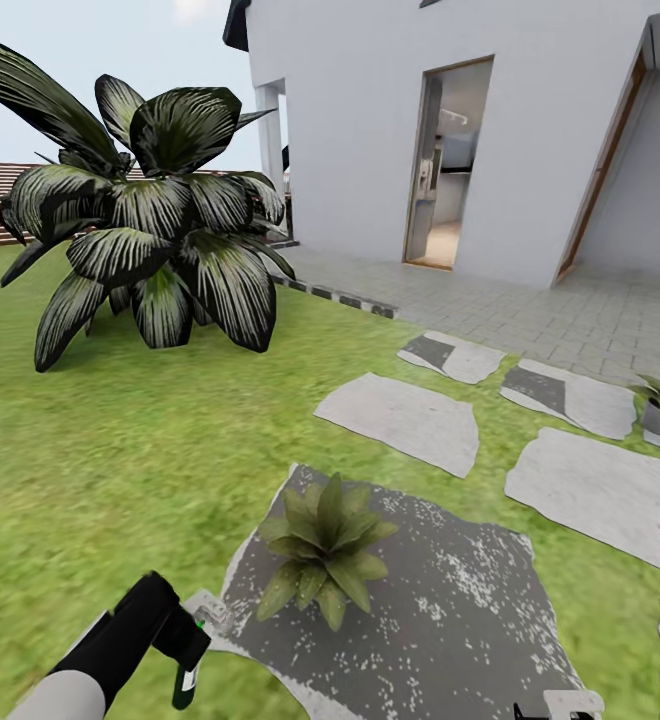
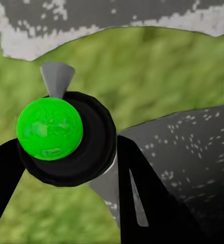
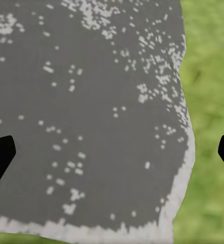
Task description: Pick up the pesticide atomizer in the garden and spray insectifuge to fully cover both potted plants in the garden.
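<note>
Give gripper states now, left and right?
Left gripper: shut on the slim dark green spray bottle with grey nozzle.
Right gripper: open, empty, over the grey stepping stone.

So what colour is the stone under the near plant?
Dark grey with pale speckles and edges, clearest in the right wrist view.

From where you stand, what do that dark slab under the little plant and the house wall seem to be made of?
The slab looks like rough grey stone: matte, dark in the middle, with pale speckles and a ragged light rim. The house wall looks like smooth painted plaster or render: even white, no joints showing. Both are simulator renders, so this is only their look. The potted plant sits on the slab.
</note>
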